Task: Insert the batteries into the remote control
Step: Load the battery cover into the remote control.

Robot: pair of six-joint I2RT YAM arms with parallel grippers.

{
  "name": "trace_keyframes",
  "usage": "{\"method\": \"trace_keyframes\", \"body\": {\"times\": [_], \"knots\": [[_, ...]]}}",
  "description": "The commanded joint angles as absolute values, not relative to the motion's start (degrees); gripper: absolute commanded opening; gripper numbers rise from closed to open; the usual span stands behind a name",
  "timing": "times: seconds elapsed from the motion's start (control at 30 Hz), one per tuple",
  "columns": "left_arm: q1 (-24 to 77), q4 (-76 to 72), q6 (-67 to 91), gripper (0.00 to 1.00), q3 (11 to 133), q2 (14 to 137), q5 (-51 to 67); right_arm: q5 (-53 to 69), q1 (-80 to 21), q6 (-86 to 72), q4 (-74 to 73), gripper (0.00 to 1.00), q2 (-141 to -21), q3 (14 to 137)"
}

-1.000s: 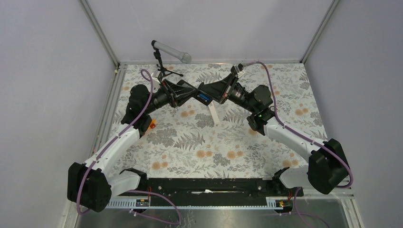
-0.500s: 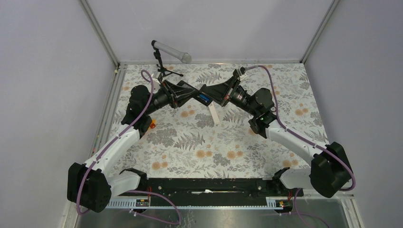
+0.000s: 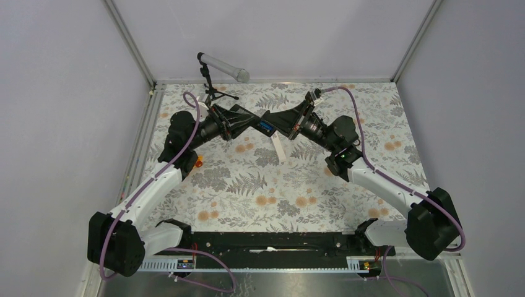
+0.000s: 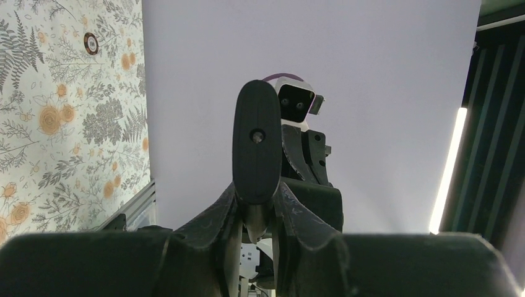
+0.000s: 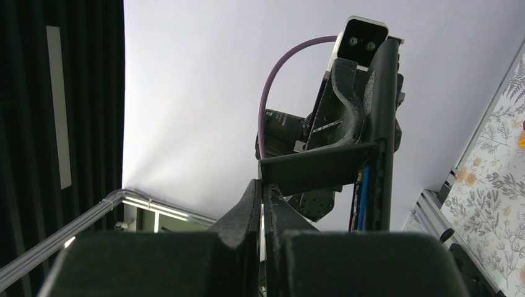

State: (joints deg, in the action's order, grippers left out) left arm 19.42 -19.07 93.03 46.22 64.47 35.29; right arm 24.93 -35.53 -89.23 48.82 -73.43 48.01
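Note:
Both arms meet above the back middle of the table. My left gripper [image 3: 252, 126] is shut on the black remote control [image 3: 265, 128], which it holds up in the air. In the left wrist view the remote control [image 4: 255, 148] stands end-on between the fingers [image 4: 291, 204]. A blue battery [image 3: 267, 127] shows in the remote's open side, and a sliver of that battery [image 5: 361, 192] appears in the right wrist view. My right gripper [image 5: 261, 185] is shut, its tips against a flat black part [image 5: 316, 167] by the remote. I cannot tell if it pinches that part.
A white strip [image 3: 278, 148] lies on the floral cloth just under the grippers. An orange toy car [image 3: 198, 162] sits beside the left arm. A microphone on a small stand [image 3: 220, 67] is at the back left. Metal rails edge the table.
The right arm's elbow and wrist have shifted slightly to the right and toward the front. The left arm and the remote have stayed put, and neither gripper has changed.

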Motion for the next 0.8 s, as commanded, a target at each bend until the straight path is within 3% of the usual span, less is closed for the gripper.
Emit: {"method": "trace_keyframes", "body": {"times": [0.0,0.37,0.77], "knots": [[19.3,-26.6,97.0,0.0,47.2,62.8,34.5,25.9,-35.8,-88.5,47.3,0.0,-74.5,46.9],[19.3,-29.4,100.5,0.0,48.4,62.8,33.3,25.7,-35.9,-89.6,44.4,0.06,-75.1,46.9],[19.3,-30.2,100.2,0.0,48.1,64.2,33.2,24.8,-35.9,-86.6,34.1,0.19,-71.7,48.0]]}}
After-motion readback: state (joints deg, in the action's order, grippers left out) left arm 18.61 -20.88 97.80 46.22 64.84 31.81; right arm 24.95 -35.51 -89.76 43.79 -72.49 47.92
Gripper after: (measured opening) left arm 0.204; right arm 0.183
